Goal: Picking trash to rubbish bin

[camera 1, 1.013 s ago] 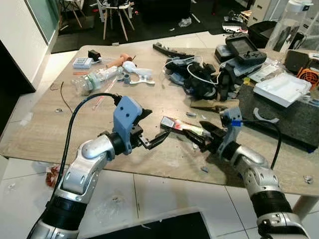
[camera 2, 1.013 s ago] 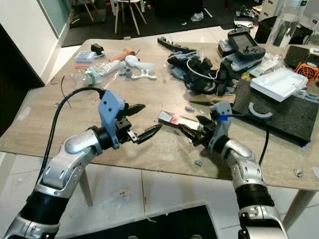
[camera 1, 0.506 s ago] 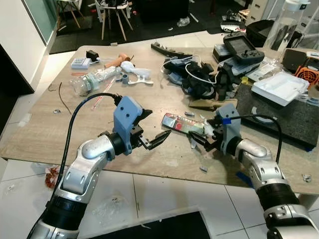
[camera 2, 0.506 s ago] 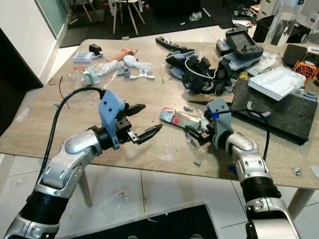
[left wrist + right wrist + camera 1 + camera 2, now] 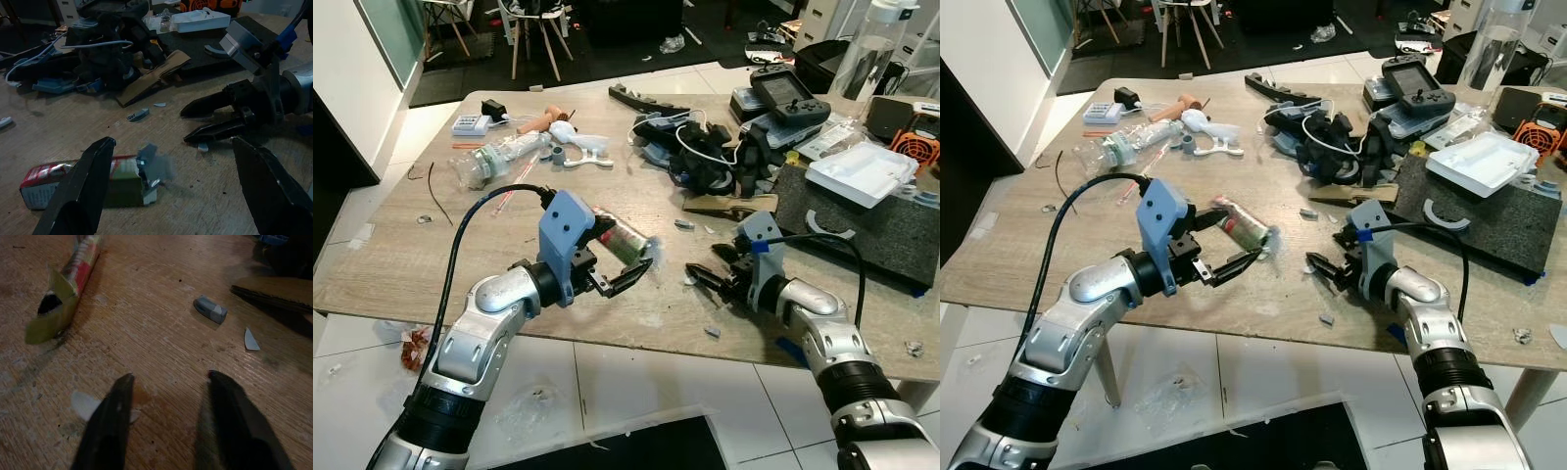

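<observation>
A crushed drink carton [image 5: 1240,226] is seen lying on the wooden table [image 5: 1028,245] between the spread-apart left gripper [image 5: 1226,246] and the spread-apart, empty right gripper [image 5: 1328,260].

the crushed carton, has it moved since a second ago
Yes. The crushed carton has shifted leftward on the table, away from the right gripper, and now lies beyond and below the left gripper's open fingers.

Carton [image 5: 619,238] near end hidden behind left gripper [image 5: 625,262] housing; print too small to read. Counter [image 5: 401,245] right side cut by frame edge. Dark heap [image 5: 705,157] w/ white cable: parts can't be told apart. Wrist views dim.
</observation>
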Tool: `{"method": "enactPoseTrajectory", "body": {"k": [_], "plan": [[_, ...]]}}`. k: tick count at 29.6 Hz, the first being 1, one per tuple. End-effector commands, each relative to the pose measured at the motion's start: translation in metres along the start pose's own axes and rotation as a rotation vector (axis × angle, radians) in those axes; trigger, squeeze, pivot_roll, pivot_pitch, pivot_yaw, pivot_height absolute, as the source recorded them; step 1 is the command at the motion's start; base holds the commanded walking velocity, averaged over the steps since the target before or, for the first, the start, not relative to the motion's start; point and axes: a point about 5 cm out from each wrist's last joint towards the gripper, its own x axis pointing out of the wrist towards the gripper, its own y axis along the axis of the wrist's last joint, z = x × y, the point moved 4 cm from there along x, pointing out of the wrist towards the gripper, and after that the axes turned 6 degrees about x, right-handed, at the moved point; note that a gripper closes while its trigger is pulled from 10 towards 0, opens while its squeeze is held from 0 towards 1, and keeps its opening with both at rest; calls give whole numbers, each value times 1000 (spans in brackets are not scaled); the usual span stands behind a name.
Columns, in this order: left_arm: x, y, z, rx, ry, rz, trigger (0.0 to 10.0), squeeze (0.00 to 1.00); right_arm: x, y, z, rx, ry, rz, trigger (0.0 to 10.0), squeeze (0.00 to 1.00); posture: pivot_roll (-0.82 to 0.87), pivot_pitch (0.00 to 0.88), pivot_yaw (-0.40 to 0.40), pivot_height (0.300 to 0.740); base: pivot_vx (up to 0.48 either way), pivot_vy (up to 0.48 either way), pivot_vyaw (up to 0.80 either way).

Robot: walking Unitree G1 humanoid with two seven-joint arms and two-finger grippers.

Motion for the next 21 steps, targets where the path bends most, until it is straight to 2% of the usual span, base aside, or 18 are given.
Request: {"method": "enactPoseTrajectory", "body": {"k": [1,4,5,6,8,9,12,13,14,15,17,21], "plan": [[-3,-1,3,7,-13,-11,10000,0,-1,-23,-6,46,17,-62,0,0,7,164,101,740,0,0,0],[-3,-1,3,11,-17,-12,10000,0,0,-22,-7,44,19,-49,471,0,10,158,101,740,0,0,0],[-3,-1,3,13,-18,-13,10000,0,0,-21,-7,41,20,-43,2667,0,10,158,101,740,0,0,0],[-3,0,3,15,-19,-13,10000,0,0,-18,-8,37,23,-31,2667,0,14,154,100,740,0,0,0],[-3,3,-3,41,20,-3,10000,0,4,10,-4,-6,-22,87,10000,0,16,147,95,740,0,0,0],[-3,3,-3,41,20,-3,10000,0,4,10,-4,-6,-22,87,10000,0,16,147,95,740,0,0,0],[-5,0,-10,48,52,-22,10000,0,9,43,-4,-45,-97,203,10000,0,19,141,90,740,0,0,0],[-6,-2,-10,49,52,-27,10000,0,10,48,-3,-50,-116,217,10000,0,20,141,90,740,0,0,0],[-6,-2,-10,49,52,-29,10000,0,11,54,-2,-50,-148,240,10000,627,19,142,91,740,0,0,0],[-6,-2,-10,49,52,-29,10000,0,13,60,-2,-44,-164,260,10000,1000,18,142,91,740,0,0,0],[-6,-1,-11,53,63,-25,10000,0,19,70,-6,-29,-159,302,10000,1000,20,148,93,740,0,0,0],[-4,-2,-21,75,119,-29,10000,0,31,70,-16,-8,-104,311,10000,1000,24,157,90,740,0,0,0]]}}
